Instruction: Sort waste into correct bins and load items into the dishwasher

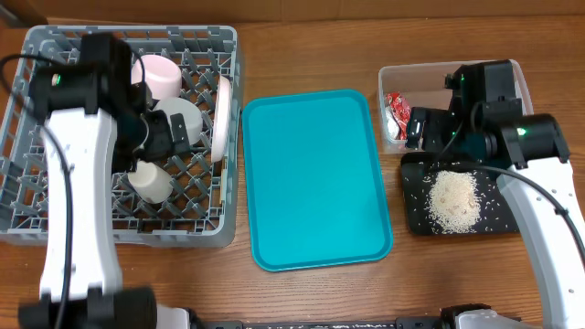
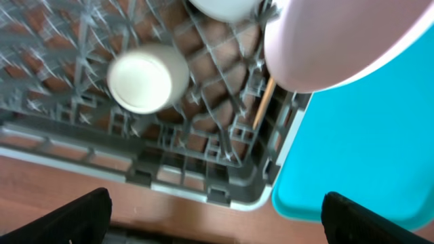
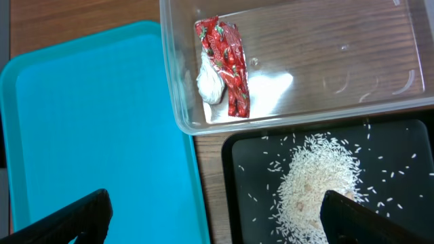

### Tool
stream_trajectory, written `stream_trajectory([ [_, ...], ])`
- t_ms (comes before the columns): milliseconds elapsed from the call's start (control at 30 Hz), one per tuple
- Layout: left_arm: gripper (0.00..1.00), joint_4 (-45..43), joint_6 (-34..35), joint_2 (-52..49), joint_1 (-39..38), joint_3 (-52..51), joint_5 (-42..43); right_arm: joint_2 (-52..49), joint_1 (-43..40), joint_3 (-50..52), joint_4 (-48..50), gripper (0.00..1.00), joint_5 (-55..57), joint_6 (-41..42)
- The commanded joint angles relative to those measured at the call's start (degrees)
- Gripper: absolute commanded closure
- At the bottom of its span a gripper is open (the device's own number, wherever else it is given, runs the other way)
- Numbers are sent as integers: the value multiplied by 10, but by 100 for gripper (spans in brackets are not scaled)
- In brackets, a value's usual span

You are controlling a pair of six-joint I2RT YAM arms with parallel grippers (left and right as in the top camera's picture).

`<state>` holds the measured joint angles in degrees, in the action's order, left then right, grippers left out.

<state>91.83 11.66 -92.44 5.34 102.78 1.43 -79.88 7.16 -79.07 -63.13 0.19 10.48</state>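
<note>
Jaws of both arms hang wide apart and empty, the left over the grey dish rack point(image 1: 128, 239) on the bench point(image 1: 302, 46) where the small white cup point(image 2: 146, 78) rests on the lattice, light, hard and likely slippery, best pinched across its rim

Robot lab bench: wooden table point(image 1: 302, 46), white robot arms point(image 1: 78, 183), grey dish rack point(image 1: 128, 239).

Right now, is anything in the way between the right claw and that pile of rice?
Nothing visible is. The right gripper hangs open by the black tray's edge, and the rice pile lies uncovered in that tray.
</note>
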Motion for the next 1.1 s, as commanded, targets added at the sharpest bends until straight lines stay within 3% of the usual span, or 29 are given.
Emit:
stream_trajectory([
  [0,0,-55,-14,117,2,-74,-20,52,-2,34,20,0,-3,13],
  [300,0,-213,-57,374,2,-256,-16,236,-2,183,107,0,-3,15],
  [533,0,-255,-41,499,2,-339,-12,366,-2,241,102,0,0,15],
  [1067,0,-242,-35,502,2,-344,-14,373,-2,241,25,0,1,15],
])
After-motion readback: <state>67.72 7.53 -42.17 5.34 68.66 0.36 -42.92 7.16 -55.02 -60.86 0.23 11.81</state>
